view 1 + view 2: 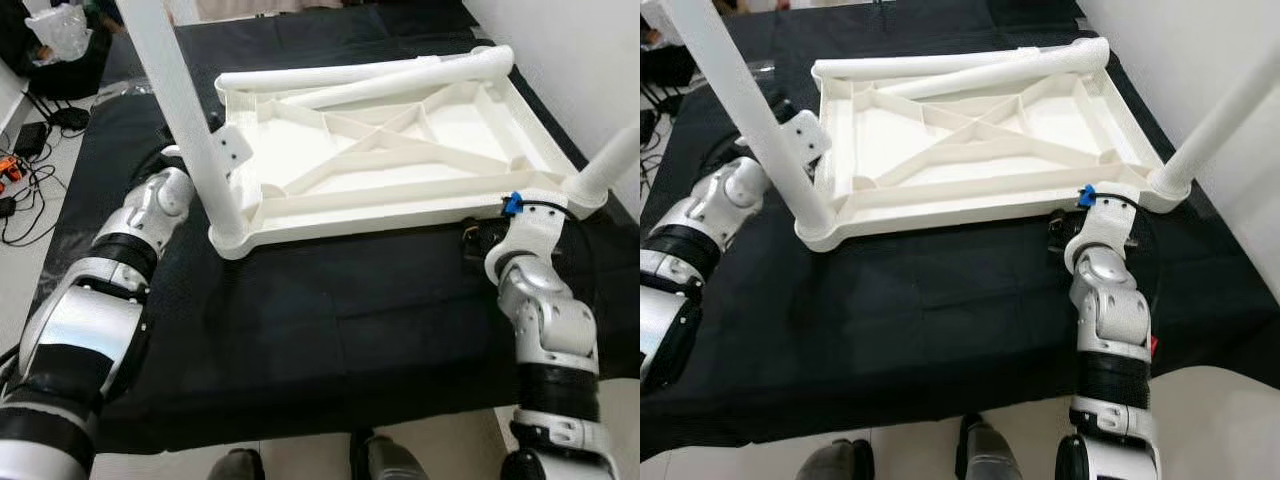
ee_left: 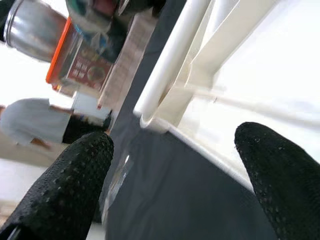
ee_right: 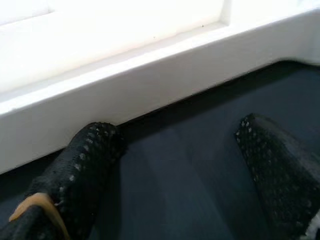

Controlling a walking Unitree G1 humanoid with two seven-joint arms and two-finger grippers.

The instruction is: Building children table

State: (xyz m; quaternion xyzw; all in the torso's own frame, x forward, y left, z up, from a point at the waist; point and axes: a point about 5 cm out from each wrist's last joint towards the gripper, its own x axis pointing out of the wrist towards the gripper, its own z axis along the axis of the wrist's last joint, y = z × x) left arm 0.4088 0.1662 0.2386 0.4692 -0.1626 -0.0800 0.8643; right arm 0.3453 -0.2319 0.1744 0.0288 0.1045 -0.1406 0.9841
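White plastic children's table top, ribbed underside up, lies upside down on the black cloth-covered work surface across the centre and upper half of my head views. Two round white plastic legs stand already fitted at its near corners: one leg rises from the lower-left corner toward the upper left of the frame, the other leg climbs from the lower-right corner toward the right edge. Two loose white tubes lie along the far rim near the top of the frame. I see my left arm reaching in at left beside the near-left leg; through its wrist camera the left gripper stands wide apart over the dark cloth, just beside the table's white edge, holding nothing. My right arm comes up from the lower right to the near rim by the right-hand leg; the right gripper is likewise spread wide and empty, one finger touching the white rim. Cables trail on the pale floor at far left.
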